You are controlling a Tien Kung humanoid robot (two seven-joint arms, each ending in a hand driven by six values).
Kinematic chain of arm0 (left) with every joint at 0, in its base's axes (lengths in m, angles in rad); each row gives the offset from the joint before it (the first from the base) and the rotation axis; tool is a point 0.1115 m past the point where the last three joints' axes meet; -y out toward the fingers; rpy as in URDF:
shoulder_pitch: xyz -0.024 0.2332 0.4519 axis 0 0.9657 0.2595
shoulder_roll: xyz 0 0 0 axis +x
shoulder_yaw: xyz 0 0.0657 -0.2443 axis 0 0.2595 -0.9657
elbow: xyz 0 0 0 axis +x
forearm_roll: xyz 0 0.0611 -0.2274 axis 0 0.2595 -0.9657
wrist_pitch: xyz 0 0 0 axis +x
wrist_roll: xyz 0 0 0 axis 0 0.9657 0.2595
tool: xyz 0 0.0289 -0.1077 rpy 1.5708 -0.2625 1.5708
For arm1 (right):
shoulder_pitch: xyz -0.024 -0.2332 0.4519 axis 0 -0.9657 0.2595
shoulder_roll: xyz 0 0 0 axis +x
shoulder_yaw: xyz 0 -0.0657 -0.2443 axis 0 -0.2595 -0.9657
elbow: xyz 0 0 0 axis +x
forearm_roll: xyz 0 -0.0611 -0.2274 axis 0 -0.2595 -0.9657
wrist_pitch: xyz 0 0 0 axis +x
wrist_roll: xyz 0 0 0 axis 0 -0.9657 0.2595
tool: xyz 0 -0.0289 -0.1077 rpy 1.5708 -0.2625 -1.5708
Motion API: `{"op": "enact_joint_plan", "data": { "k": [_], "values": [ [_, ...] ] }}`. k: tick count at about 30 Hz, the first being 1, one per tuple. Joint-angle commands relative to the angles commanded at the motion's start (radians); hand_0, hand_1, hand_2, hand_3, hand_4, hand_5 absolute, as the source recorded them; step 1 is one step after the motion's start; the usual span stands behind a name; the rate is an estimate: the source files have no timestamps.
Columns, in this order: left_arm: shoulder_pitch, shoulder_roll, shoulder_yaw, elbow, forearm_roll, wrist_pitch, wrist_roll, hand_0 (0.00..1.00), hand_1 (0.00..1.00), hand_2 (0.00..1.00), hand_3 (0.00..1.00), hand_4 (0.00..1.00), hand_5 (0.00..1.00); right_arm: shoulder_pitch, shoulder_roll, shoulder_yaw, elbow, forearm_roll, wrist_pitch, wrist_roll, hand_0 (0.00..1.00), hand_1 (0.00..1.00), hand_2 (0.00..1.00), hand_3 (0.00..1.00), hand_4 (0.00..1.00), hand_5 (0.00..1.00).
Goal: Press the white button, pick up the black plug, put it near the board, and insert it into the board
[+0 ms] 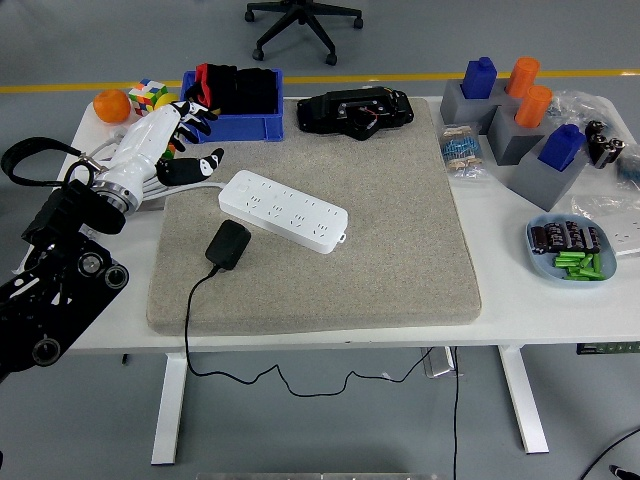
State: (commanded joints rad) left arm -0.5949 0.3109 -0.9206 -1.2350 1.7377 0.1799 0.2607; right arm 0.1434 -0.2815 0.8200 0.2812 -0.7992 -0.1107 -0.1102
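- Nearest us, our left arm comes in from the lower left, and its left hand (170,140) hovers over the tabletop's (520,300) far-left part, fingers curled in, holding nothing.
- We see the black plug (228,244) lying on the grey mat (400,230), just beside the near-left end of the white power board (283,210); its cable (190,320) runs off the mat's front edge and hangs below.
- We cannot make out the white button on the board at this size; we judge it sits at the left end, closest to our hand.
- We judge the pressing step is in hand: we bring one fingertip straight down on that end and keep the other fingers lifted, so the board does not slide.
- We stay clear of the plug while reaching, so it keeps its easy grasp pose.
- Our right hand is nearly out of view, a fingertip showing at the bottom right corner.
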Motion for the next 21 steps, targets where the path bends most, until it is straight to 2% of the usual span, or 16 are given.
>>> {"op": "enact_joint_plan", "data": {
  "k": [2, 4, 6, 7, 9, 13, 21],
  "values": [
    [-0.013, -0.002, 0.011, 0.011, -0.007, -0.003, 0.002, 0.002, 0.062, 0.160, 0.751, 0.038, 0.002, 0.000, 0.000, -0.001, 0.000, 0.001, 0.000, 0.000, 0.822, 0.656, 0.655, 0.634, 0.753, 0.500],
    [-0.049, -0.009, 0.048, 0.050, -0.032, -0.014, 0.011, 0.002, 0.062, 0.160, 0.751, 0.038, 0.002, 0.001, 0.000, -0.004, -0.001, 0.002, 0.000, 0.000, 0.822, 0.656, 0.655, 0.634, 0.753, 0.500],
    [-0.092, -0.022, 0.095, 0.094, -0.042, -0.041, 0.040, 0.002, 0.062, 0.160, 0.751, 0.038, 0.002, 0.001, -0.001, -0.010, -0.001, 0.005, 0.000, 0.000, 0.822, 0.656, 0.655, 0.634, 0.753, 0.500],
    [-0.111, -0.028, 0.117, 0.113, -0.048, -0.054, 0.056, 0.002, 0.019, 0.115, 0.724, 0.002, 0.002, 0.000, -0.001, -0.012, -0.001, 0.006, 0.000, 0.000, 0.823, 0.656, 0.655, 0.634, 0.753, 0.500],
    [-0.130, -0.036, 0.141, 0.136, -0.059, -0.064, 0.068, 0.002, 0.019, 0.115, 0.724, 0.002, 0.002, 0.000, -0.001, -0.015, -0.001, 0.007, 0.001, -0.001, 0.823, 0.656, 0.655, 0.634, 0.753, 0.500],
    [-0.189, -0.074, 0.225, 0.232, -0.064, -0.107, 0.122, 0.002, 0.019, 0.115, 0.724, 0.002, 0.002, 0.001, 0.000, -0.023, 0.001, 0.010, 0.001, 0.000, 0.823, 0.656, 0.655, 0.634, 0.753, 0.500],
    [-0.273, -0.113, 0.399, 0.368, -0.047, -0.115, 0.111, 0.002, 0.013, 0.117, 0.714, 0.002, 0.002, 0.000, -0.002, -0.030, -0.002, 0.016, 0.001, -0.001, 0.822, 0.656, 0.654, 0.633, 0.753, 0.499]
  ]
}}
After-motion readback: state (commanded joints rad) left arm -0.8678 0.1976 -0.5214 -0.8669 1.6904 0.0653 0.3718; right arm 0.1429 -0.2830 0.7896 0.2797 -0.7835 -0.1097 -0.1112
